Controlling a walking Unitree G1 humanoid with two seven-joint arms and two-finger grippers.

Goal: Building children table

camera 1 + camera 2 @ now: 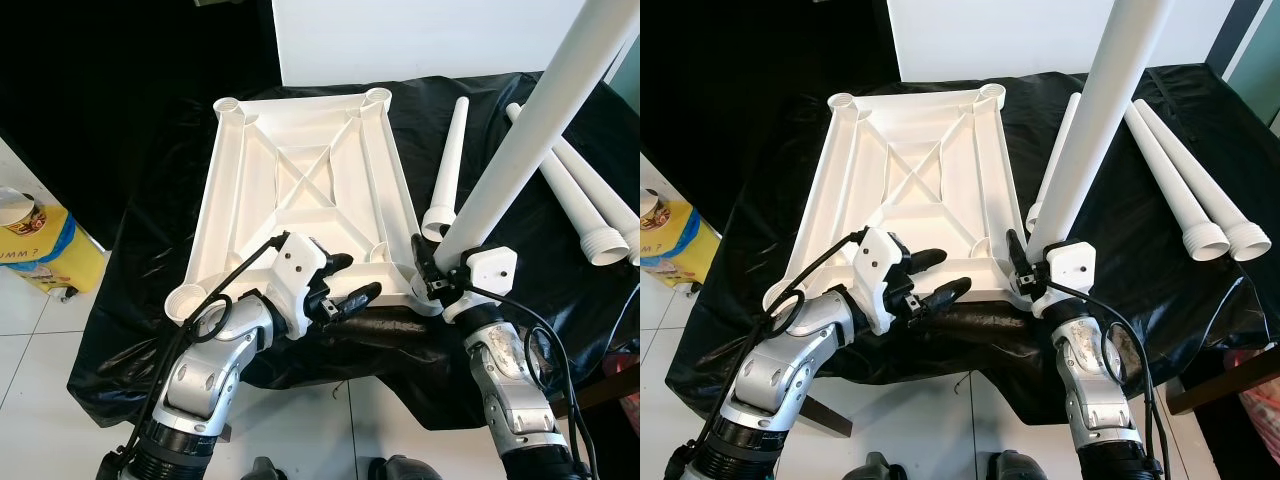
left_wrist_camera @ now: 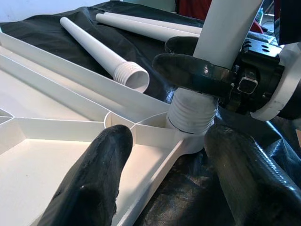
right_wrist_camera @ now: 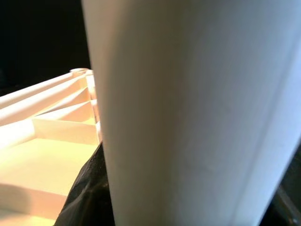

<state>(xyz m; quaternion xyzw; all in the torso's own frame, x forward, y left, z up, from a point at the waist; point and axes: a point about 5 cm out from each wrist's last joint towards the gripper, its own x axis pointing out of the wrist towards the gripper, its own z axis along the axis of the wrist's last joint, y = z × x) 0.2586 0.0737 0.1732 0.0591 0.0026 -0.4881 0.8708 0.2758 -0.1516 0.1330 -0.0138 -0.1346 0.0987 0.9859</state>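
On the black sheet: white tabletop (image 1: 300, 190) is lying upside down, its ribbed underside facing up, a round socket at each corner.
Near-right socket: upright leg (image 1: 520, 130) is standing with its threaded end in this corner, leaning slightly to the right as it rises.
Right gripper (image 1: 437, 268): is clamping the upright leg low down, just above the threads, its fingers (image 2: 197, 73) wrapping closely around the tube.
Left gripper (image 1: 345, 282): is hovering over the tabletop's near edge, left of the upright leg, its fingers spread wide and holding nothing; in the left wrist view one fingertip is sitting over the inside of the frame and the other over the sheet just outside it.
Right of the tabletop: one spare leg (image 1: 447, 170) is lying on the sheet just beside the frame; two more legs (image 1: 590, 205) are lying side by side farther right, threaded ends toward the near side.
Black sheet (image 1: 150, 260): is covering the work surface and is hanging over its near edge.
Far left on the floor: a yellow and blue package (image 1: 40, 250) is resting on white tiles.
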